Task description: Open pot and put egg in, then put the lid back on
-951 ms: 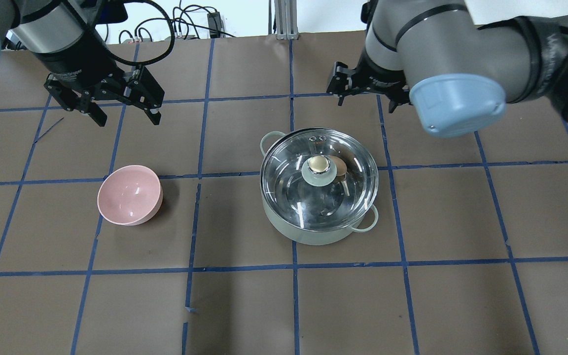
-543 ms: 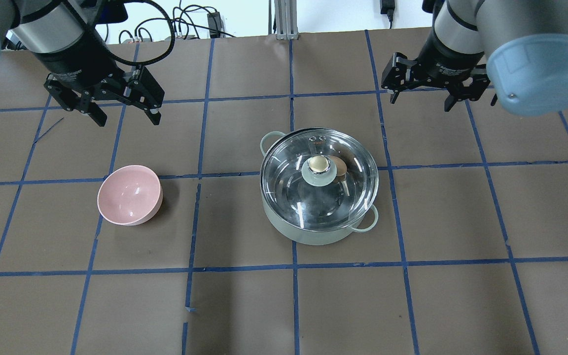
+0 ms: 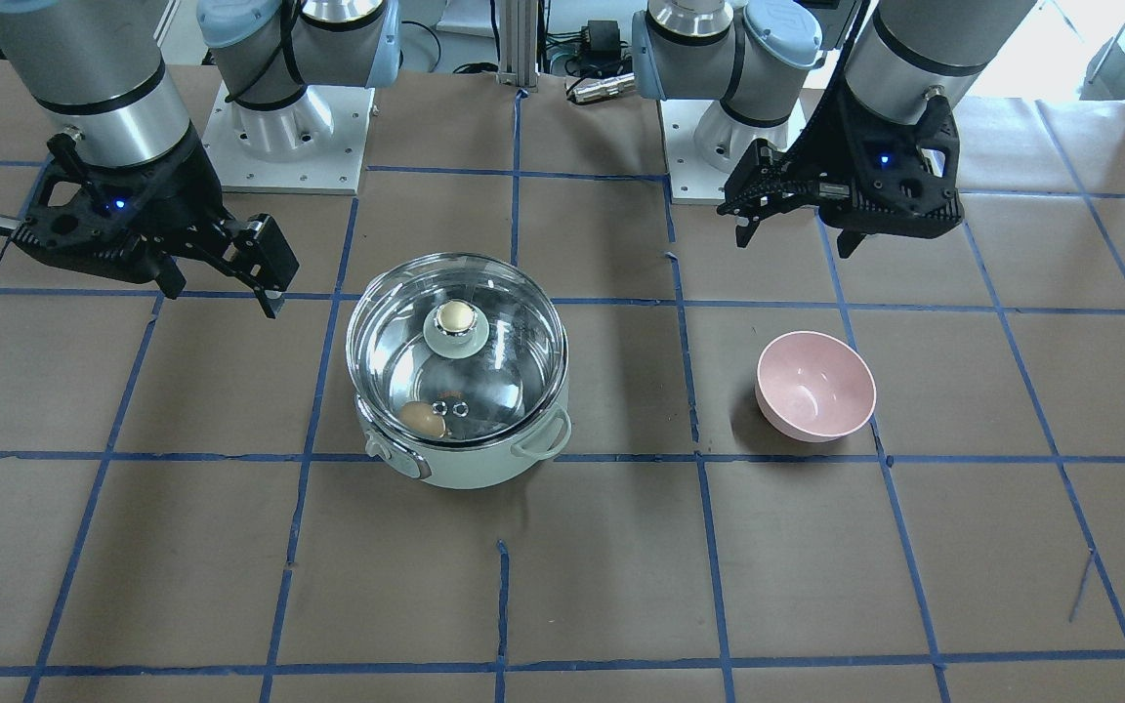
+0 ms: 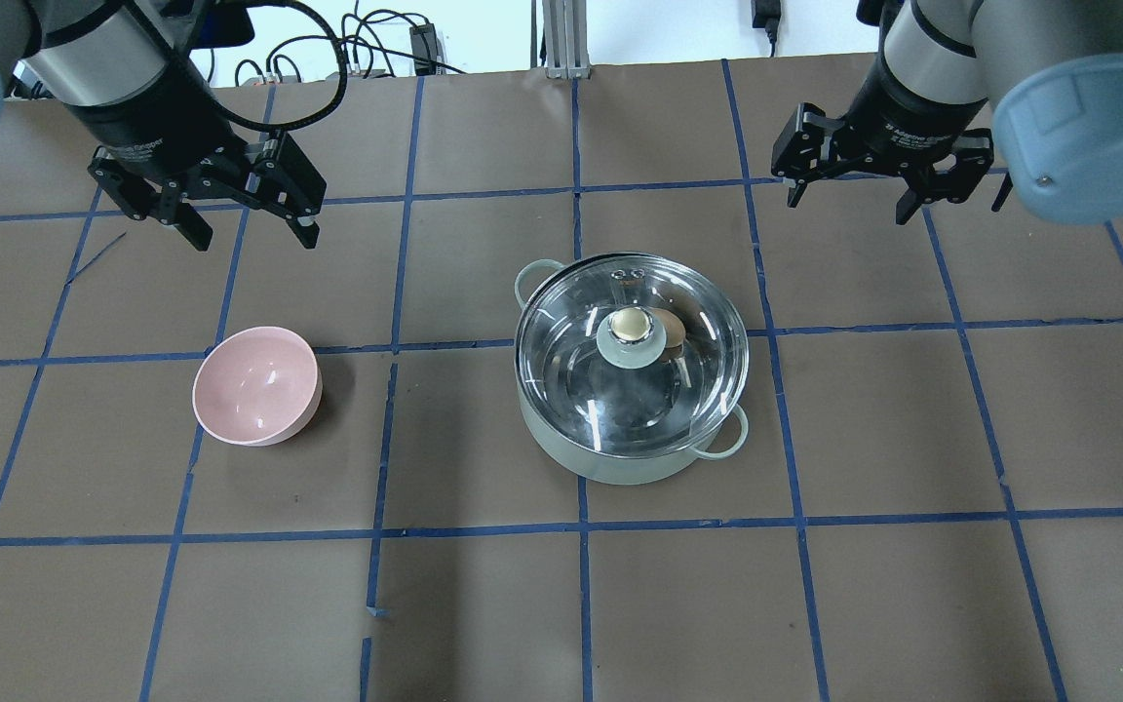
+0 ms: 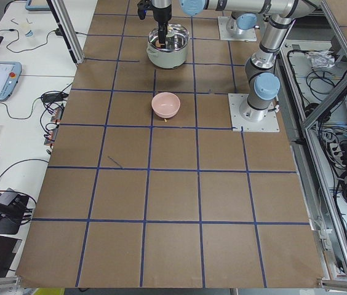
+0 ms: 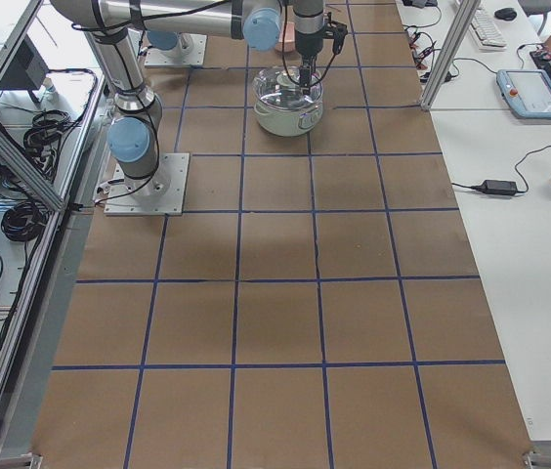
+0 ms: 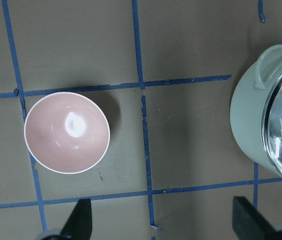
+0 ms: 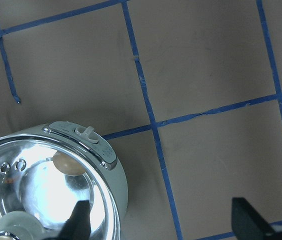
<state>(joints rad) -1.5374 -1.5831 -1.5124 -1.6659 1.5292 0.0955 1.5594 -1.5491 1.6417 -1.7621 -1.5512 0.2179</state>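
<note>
The lid (image 4: 576, 385) is seated on the pot (image 4: 620, 470), and the egg (image 3: 416, 420) is seen inside through the glass. The pot is found lower than and between the left gripper (image 4: 252, 237) and the right gripper (image 4: 850, 208). Both are held with jaws spread, and nothing is gripped.

Silver-grey arms (image 3: 94, 59), pale blue joint caps (image 4: 1088, 136), matte black fingers (image 4: 300, 210)
</note>
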